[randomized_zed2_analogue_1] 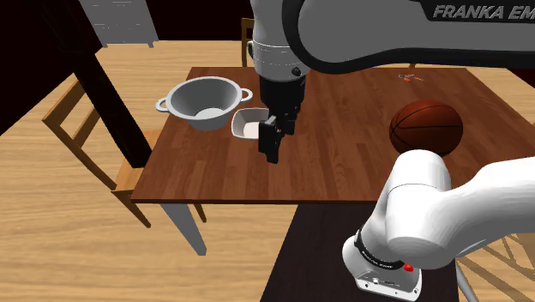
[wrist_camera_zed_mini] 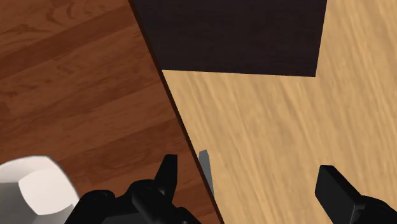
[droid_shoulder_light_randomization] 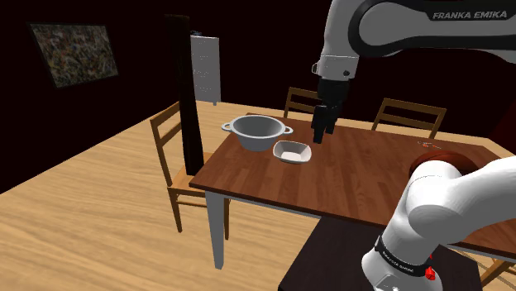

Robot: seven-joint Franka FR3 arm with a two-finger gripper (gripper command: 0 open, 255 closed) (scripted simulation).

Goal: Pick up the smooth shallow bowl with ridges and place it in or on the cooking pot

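You are at the approach step: the jaws are spread wide with nothing between them, and they hang above the desk [randomized_zed2_analogue_1: 360, 111] beside the small white shallow bowl [randomized_zed2_analogue_1: 249, 123] rather than over it, on the side towards the desk's long edge nearest the stand. In the wrist view the bowl [wrist_camera_zed_mini: 37, 189] lies off to the outside of one finger, while that desk edge and the wooden floor [wrist_camera_zed_mini: 273, 121] show between the two fingers. My judgement is that your next move calls for shifting the jaws across towards the bowl, away from that edge, until one wall of it lies between the fingers, then lowering before you close. The bowl stands upright on the desk, near the short end that lies at the second exterior view's left, just beside the grey two-handled cooking pot [randomized_zed2_analogue_1: 204, 105]; you cannot tell from here whether the two touch. The pot sits closer to that end's far corner. Nothing shows inside either the pot or the bowl. Because they stand so close, expect to have little room on the pot's side, so take the bowl by the wall facing away from the pot.
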